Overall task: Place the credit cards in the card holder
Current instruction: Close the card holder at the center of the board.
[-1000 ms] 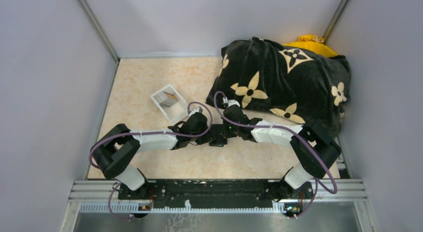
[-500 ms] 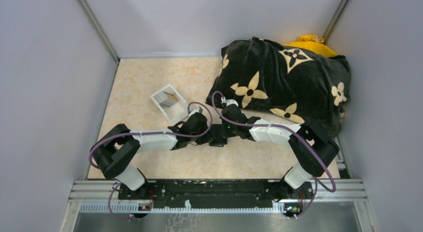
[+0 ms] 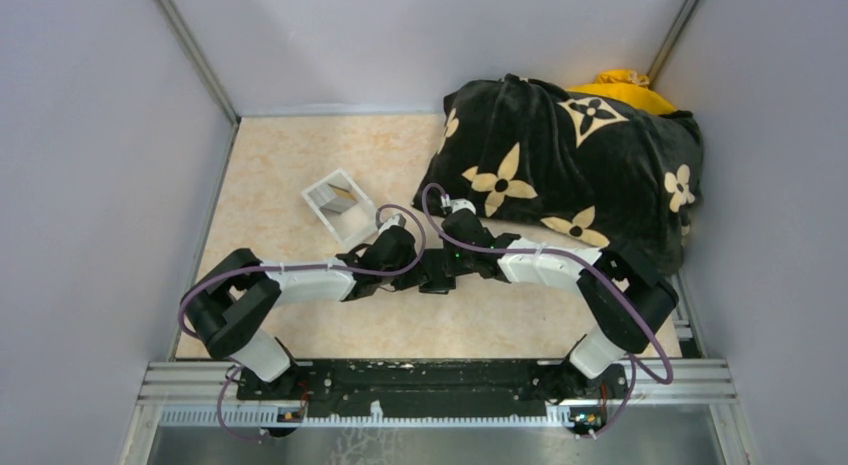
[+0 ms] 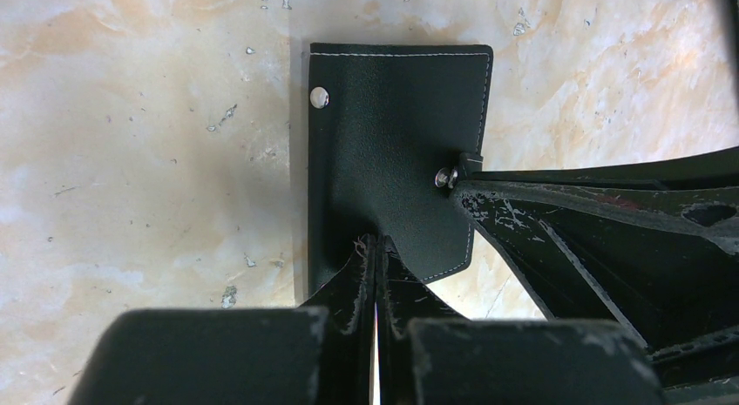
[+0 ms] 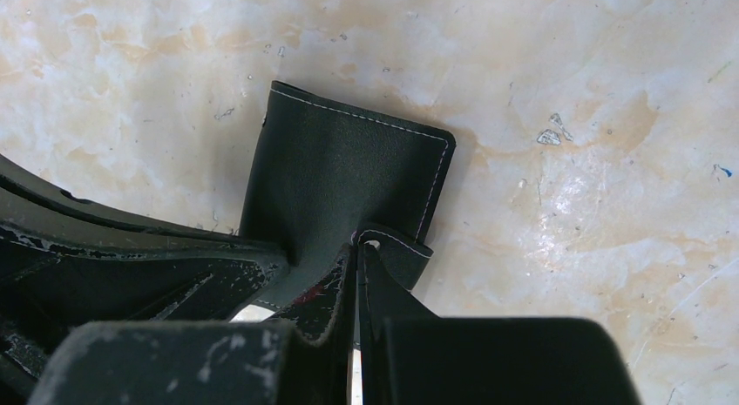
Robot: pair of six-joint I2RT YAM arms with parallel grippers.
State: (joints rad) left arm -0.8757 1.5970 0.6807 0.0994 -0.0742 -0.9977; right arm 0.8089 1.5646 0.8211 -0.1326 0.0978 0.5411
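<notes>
- Roughly at the middle of the counter (image 3: 300, 155), the card holder (image 4: 392, 135) lies flat with its black grained outer face up. Pale stitching runs along its edges.
- The left gripper (image 4: 376, 245) is narrow, its fingers almost together with only a sliver of light between them. It is pinched on the edge of the card holder nearest its own camera.
- The right gripper (image 5: 357, 248) is likewise nearly closed. It is clamped on the small strap tab (image 5: 396, 248) that sticks out from the side of the card holder.
- From the left wrist, the right gripper's fingers come in from the right and meet the card holder at a metal snap (image 4: 446, 176).
- A second round stud (image 4: 320, 97) sits near the holder's far left corner.
- From above, the two arms reach inward from either side and their grippers meet. The card holder is between them and mostly hidden under the black fingers.
- A pale tray-like box (image 3: 340, 207) sits askew on the counter just beyond the left gripper, near it but apart.
- A big black cushion (image 3: 560, 165) with a pale flower pattern fills the far right corner.
- Something yellow (image 3: 622, 83) shows behind the cushion.
</notes>
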